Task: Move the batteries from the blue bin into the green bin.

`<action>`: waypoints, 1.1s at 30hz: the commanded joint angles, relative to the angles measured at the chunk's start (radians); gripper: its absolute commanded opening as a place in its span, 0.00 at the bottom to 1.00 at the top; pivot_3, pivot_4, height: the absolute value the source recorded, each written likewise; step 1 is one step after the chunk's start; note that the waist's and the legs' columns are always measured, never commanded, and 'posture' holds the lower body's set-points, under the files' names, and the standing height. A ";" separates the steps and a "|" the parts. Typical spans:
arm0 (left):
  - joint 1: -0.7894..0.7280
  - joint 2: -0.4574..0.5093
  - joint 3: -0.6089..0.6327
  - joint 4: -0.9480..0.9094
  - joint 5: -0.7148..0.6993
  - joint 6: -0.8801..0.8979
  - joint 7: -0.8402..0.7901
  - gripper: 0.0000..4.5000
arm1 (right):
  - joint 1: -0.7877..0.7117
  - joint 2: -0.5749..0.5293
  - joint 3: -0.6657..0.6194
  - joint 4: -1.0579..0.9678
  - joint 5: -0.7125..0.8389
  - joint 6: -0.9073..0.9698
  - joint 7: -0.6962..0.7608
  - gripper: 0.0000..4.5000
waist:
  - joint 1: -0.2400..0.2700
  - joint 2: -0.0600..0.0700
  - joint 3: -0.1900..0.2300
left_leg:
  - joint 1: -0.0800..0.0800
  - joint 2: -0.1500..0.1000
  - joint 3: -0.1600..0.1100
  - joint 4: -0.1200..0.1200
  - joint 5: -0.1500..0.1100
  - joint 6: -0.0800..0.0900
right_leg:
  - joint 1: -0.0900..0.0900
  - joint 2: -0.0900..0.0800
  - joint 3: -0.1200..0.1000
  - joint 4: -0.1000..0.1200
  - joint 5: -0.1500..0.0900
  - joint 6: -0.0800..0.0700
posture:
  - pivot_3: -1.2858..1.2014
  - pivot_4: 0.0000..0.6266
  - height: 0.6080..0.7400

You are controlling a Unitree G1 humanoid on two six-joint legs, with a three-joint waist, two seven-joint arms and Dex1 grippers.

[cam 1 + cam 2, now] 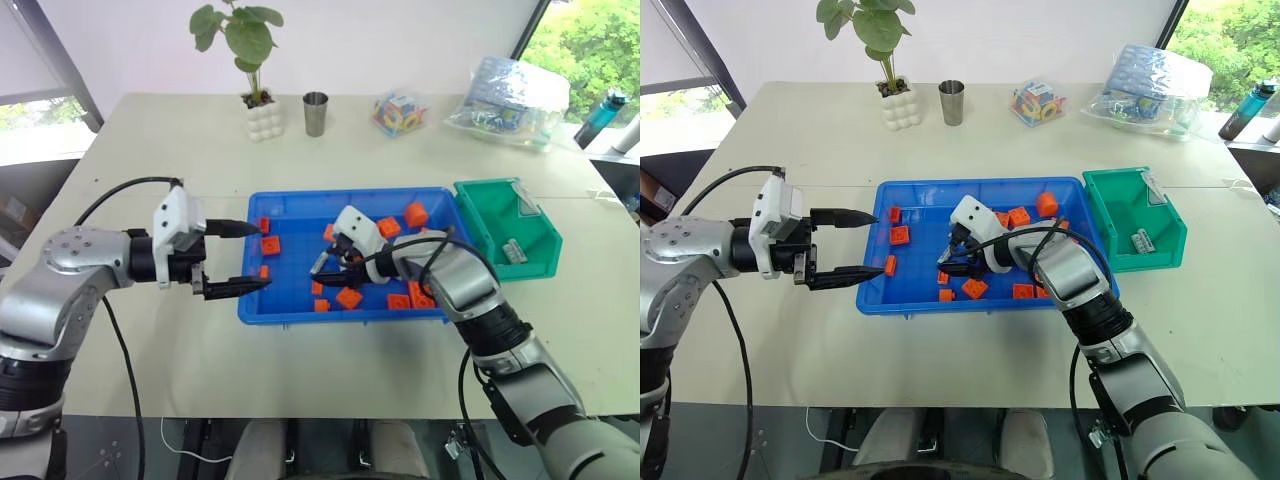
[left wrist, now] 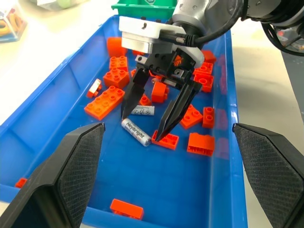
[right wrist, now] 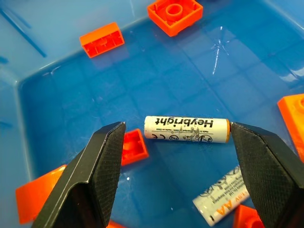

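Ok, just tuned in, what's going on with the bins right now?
The right gripper hangs open inside the blue bin, its fingers either side of a battery lying flat on the bin floor among orange bricks; nothing is gripped yet. A second battery lies close by. The left gripper is open at the bin's left edge. The green bin already holds some batteries.

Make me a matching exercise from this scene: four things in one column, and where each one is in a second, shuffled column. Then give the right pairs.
Things:
1. Metal cup
2. Battery with the printed brand name
3. Left gripper
4. Green bin

Places:
A. on the blue bin's floor, between the open fingers of the right gripper
B. against the blue bin's right end
C. beside the potted plant at the table's far side
D. open, held at the blue bin's left end

Pairs: 1-C, 2-A, 3-D, 4-B
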 commanded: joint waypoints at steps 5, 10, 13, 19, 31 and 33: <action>0.015 -0.016 0.010 -0.032 -0.014 -0.008 0.011 1.00 | -0.010 0.008 0.013 0.040 -0.017 -0.040 -0.013 0.80 | 0.000 0.000 0.000 | 0.000 0.000 0.000 0.000 0.000 0.000 | 0.000 0.000 0.000 0.000 0.000 0.000 | 0.52 0.24 0.69; 0.019 -0.020 0.011 -0.032 -0.008 -0.010 0.014 1.00 | -0.003 0.013 0.022 0.049 -0.029 -0.052 -0.020 0.80 | 0.001 0.000 0.000 | 0.000 0.000 0.000 0.000 0.000 0.000 | 0.000 0.000 0.000 0.000 0.000 0.000 | 0.52 0.24 0.69; 0.016 -0.021 0.011 -0.027 -0.006 -0.013 0.015 1.00 | 0.002 0.014 0.027 0.046 -0.031 -0.056 -0.020 0.68 | 0.001 0.000 0.000 | 0.000 0.000 0.000 0.000 0.000 0.000 | 0.000 0.000 0.000 0.000 0.000 0.000 | 0.52 0.24 0.69; 0.003 -0.019 0.011 -0.012 0.000 -0.019 0.011 1.00 | -0.003 0.016 0.017 0.036 -0.028 -0.055 -0.028 0.50 | 0.001 0.000 0.000 | 0.000 0.000 0.000 0.000 0.000 0.000 | 0.001 0.000 0.000 0.000 0.000 0.000 | 0.52 0.24 0.69; -0.018 -0.038 -0.016 0.009 0.013 -0.037 0.008 1.00 | -0.086 -0.203 -0.249 -0.096 0.057 0.051 -0.012 0.50 | 0.008 0.000 0.002 | 0.000 -0.001 0.000 0.000 0.000 0.000 | 0.001 -0.001 0.000 0.000 0.000 0.000 | 0.52 0.24 0.69; -0.019 -0.051 -0.019 0.013 0.011 -0.043 0.014 1.00 | -0.057 -0.308 -0.335 -0.087 0.059 0.059 -0.012 0.50 | 0.010 0.000 0.003 | 0.000 -0.001 -0.001 0.000 0.000 0.000 | 0.001 -0.001 0.000 -0.001 0.000 0.000 | 0.52 0.24 0.69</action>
